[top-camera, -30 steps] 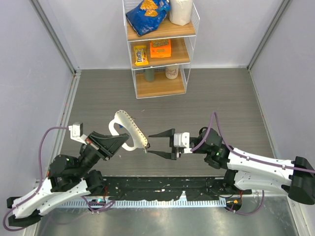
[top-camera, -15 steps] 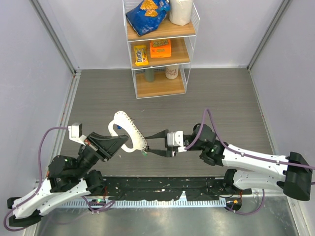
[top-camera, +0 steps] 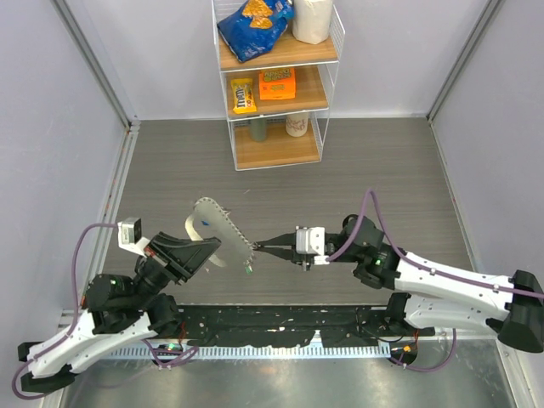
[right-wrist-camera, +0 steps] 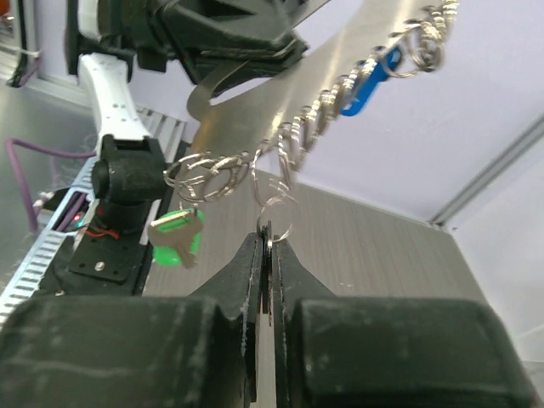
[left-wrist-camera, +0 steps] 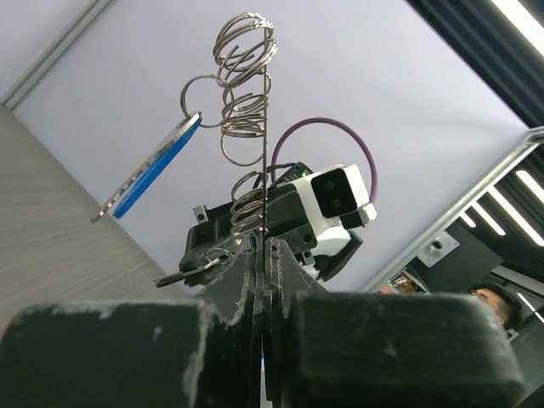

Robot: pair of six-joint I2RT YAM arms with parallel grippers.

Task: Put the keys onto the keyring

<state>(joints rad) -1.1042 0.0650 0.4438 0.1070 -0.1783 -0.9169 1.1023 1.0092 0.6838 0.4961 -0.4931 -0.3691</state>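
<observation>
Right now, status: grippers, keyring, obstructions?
Left gripper shut on keyring. Right gripper shut on one small ring. Green key, blue key hanging on. Nothing in the way.

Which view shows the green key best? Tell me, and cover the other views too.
Right wrist: the green key hangs large and clear, its green head facing the camera. Top external shows it only as a green speck. Left wrist shows no green, just a dark key shape I cannot identify.

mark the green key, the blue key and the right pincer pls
green key (right-wrist-camera: 176, 240), right wrist view, on its plastic head.
blue key (left-wrist-camera: 155, 167), left wrist view, middle of its blue side.
right pincer (right-wrist-camera: 266, 240), right wrist view, between its shut fingertips.
</observation>
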